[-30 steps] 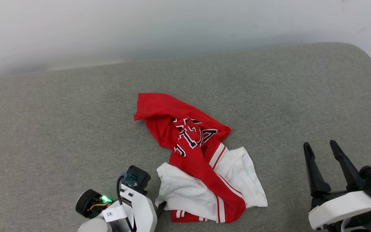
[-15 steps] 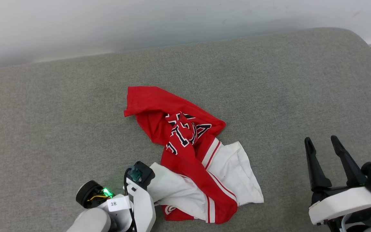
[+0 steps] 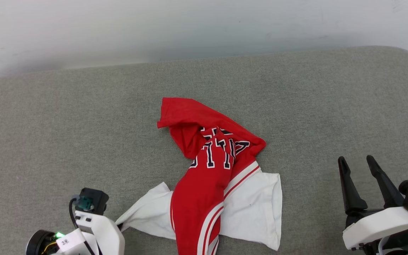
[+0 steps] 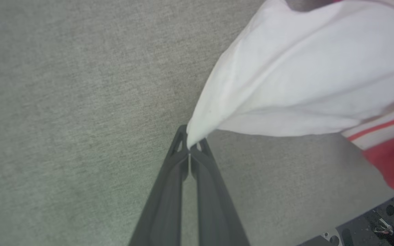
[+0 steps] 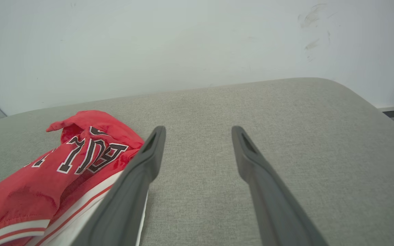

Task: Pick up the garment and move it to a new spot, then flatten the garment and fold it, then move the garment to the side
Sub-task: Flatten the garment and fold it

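Since a second ago our left claw has closed and drawn away to the left, and the white sleeve that lay bunched beside it is now pulled out into a point. Our left wrist view makes the grip plain, where the head view has our pale left forearm in the way: the two dark fingers lie pressed together along their length, with the very corner of the sleeve pinched between their tips. From that corner the white cloth fans out wide over the grey fabric surface, meeting red-and-white striped trim and red cloth at the picture's edge. The head view gives us most of the garment: it lies crumpled near the middle of the surface, a red band running down the centre with black, white-edged letters on it, a white sleeve spread to either side and a red fold peaked at the far end. Our right wrist view catches the lettering from low and sideways, on a raised red hump. Our right claw stands wide open and holds nothing, off to the right of the garment, its fingers pointing toward the pale wall.
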